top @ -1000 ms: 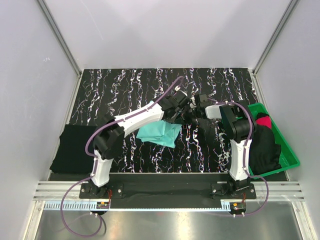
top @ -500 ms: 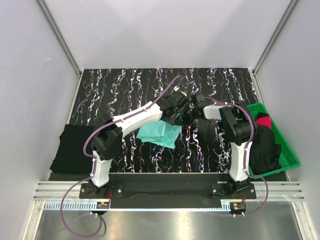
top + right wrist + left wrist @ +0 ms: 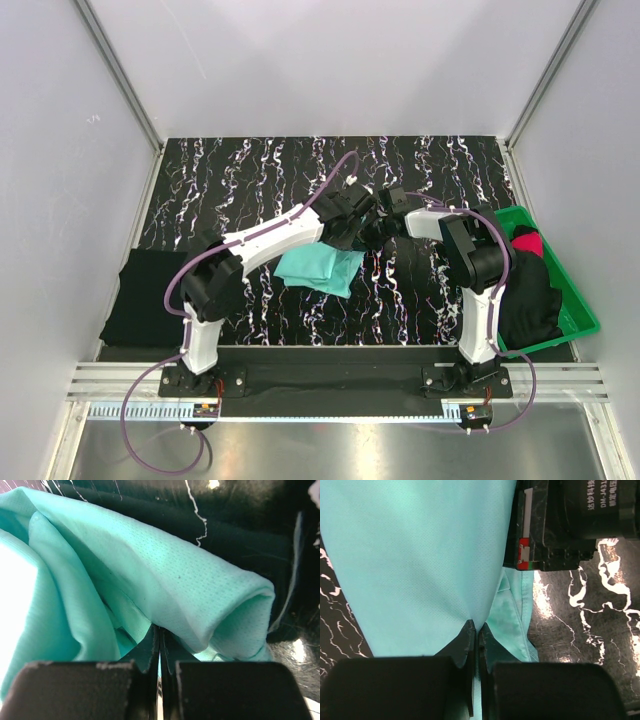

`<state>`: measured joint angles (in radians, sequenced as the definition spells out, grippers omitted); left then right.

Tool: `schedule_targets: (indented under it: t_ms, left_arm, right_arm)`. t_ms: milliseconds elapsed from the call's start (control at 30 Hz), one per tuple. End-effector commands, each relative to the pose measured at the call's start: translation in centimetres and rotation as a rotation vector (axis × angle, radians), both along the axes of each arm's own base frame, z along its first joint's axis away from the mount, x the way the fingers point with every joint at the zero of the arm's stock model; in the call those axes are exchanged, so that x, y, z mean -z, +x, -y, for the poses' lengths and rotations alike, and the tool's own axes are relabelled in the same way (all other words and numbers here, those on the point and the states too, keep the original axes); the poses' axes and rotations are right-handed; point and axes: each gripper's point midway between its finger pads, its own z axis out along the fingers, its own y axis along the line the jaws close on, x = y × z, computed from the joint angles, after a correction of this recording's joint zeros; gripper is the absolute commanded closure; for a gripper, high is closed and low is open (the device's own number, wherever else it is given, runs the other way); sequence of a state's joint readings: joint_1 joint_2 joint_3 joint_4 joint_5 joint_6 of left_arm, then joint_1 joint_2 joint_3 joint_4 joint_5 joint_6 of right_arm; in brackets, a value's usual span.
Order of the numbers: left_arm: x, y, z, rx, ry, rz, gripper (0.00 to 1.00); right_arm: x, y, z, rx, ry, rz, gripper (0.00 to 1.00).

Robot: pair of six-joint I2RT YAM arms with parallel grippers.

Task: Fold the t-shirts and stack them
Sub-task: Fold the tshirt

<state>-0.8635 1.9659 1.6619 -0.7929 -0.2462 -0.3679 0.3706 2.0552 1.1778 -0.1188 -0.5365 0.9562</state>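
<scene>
The turquoise-mint t-shirt (image 3: 318, 269) hangs bunched over the middle of the mat, held up at its far edge by both grippers. My left gripper (image 3: 347, 232) is shut on that shirt (image 3: 420, 565), the cloth pinched at its fingertips (image 3: 469, 630). My right gripper (image 3: 372, 230) is shut on the same shirt (image 3: 165, 587), right beside the left one. A folded black t-shirt (image 3: 147, 297) lies at the mat's left edge. Another black t-shirt (image 3: 528, 297) and a red-pink one (image 3: 529, 242) lie heaped in the green tray (image 3: 583, 318).
The black marbled mat (image 3: 240, 175) covers the table between white walls. The green tray sits at the right edge, close to the right arm's base (image 3: 478, 345). The two wrists nearly touch above the mat's middle.
My left gripper has shifted slightly right with the turquoise-mint shirt, which hangs much as before.
</scene>
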Motion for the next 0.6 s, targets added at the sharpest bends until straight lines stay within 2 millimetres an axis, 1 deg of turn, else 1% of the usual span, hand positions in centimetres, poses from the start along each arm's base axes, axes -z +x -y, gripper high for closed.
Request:
schedule_targets:
  t_ms: [0,233,333,467,567]
  left_arm:
    - [-1.4,-0.4,1.5,0.002,-0.081,0.001,1.0]
    - [-0.8,-0.5,2.2,-0.003,-0.101,-0.016,1.0]
    - [-0.5,-0.4,1.8,-0.013,-0.085,-0.011,1.0]
    - [-0.8,-0.1,1.2,-0.031,-0.082,0.0,1.0]
    - [-0.9,0.2,1.0,-0.04,-0.085,0.001,1.0]
  right_arm:
    - [2.7,-1.0,1.9,0.034,-0.143,-0.048,1.0]
    - [2.5,-1.1,1.6,0.027,-0.119,-0.048,1.0]
    - [1.5,-1.0,1.3,0.02,-0.097,-0.032,1.0]
    - [-1.2,-0.9,1.0,0.007,-0.056,0.013,1.0]
    - [-2.6,-1.2,0.7,-0.015,-0.015,0.028,1.0]
